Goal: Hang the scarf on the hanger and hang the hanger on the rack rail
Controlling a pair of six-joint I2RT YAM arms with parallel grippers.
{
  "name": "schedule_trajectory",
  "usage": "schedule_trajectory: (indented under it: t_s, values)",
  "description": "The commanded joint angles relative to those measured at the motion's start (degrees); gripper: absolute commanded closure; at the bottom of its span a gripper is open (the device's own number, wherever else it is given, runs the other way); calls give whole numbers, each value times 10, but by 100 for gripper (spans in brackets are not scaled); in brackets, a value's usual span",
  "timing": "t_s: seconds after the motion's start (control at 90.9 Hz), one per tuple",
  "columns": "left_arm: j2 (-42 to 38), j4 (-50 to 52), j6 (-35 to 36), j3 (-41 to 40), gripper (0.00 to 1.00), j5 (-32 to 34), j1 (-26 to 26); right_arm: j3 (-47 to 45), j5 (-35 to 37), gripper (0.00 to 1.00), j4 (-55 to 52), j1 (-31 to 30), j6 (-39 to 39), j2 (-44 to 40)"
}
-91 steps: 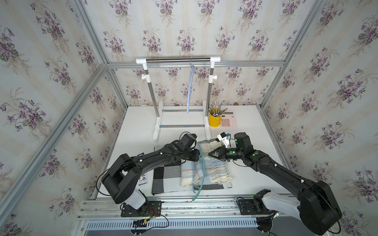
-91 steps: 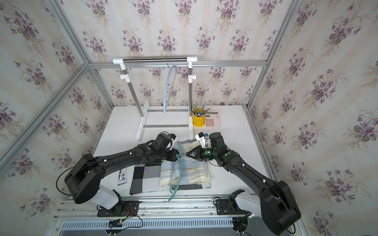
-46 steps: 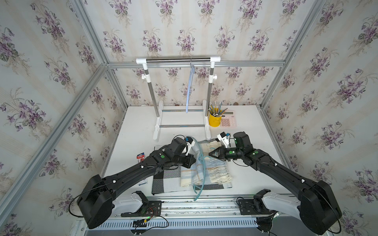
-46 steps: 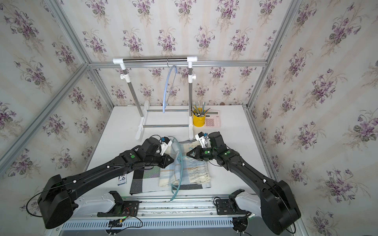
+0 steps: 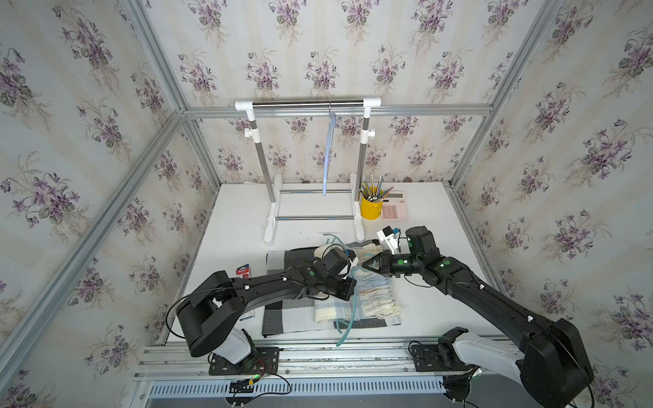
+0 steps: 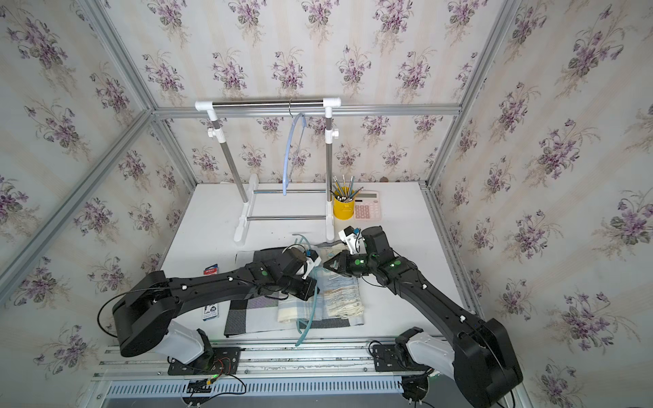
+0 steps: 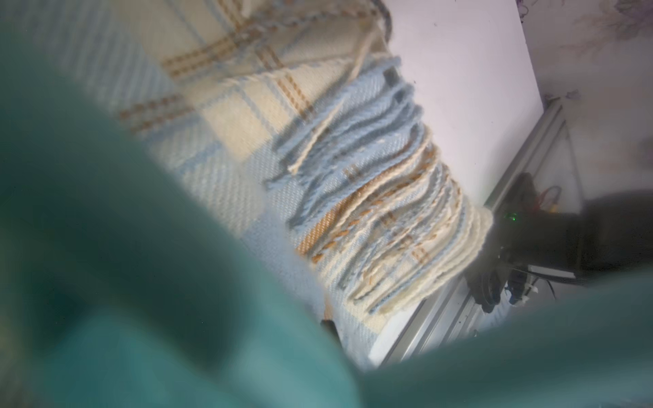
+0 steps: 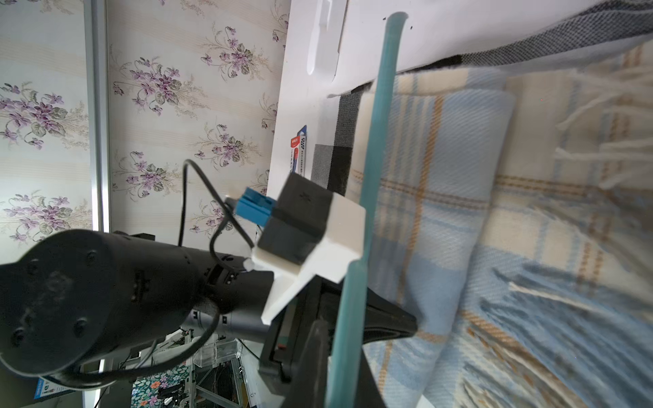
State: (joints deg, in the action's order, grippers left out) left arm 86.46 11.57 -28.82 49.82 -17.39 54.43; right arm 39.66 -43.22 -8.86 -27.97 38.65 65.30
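With the scarf (image 5: 374, 296) folded on the desk (image 5: 240, 219) before the rack (image 5: 307, 104), the hanger (image 8: 380, 106) across it clamped in the right claw (image 5: 364, 267) and the left claw (image 8: 406, 322) pinched together at the fabric, best steady the hanger and draw cloth through slowly.

Blue-cream plaid scarf (image 5: 374, 296), teal hanger (image 8: 382, 106), grey checked cloth (image 5: 279, 319).

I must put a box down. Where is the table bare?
Bare: the white tabletop left of the steel clothes rack's white foot, and the strip right of the pink calculator. Crowded: the front middle, under the cream-and-blue fringed scarf, the grey checked scarf and the teal plastic hanger.
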Motion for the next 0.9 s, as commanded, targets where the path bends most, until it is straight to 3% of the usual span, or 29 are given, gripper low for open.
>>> schedule_trajectory:
  t_s: [0.0,0.066,0.297,0.385,0.473,0.682,0.891]
  values:
    - [-45,50,26,7,79,52,-9,3,-2,100,1,-1,-12,0]
    - [-82,80,31,17,74,79,-13,4,-1,100,4,-1,-10,0]
    - [-129,123,-3,44,71,119,-55,11,5,100,6,-1,-8,10]
    - [-145,78,7,38,53,53,-53,13,4,100,14,-2,0,18]
    - [-130,81,22,53,46,36,-28,20,-3,100,24,-3,9,27]
    - [-92,82,36,42,45,109,54,41,-24,82,32,-4,28,32]
    - [-89,72,21,5,45,174,88,55,-33,81,31,-15,37,38]
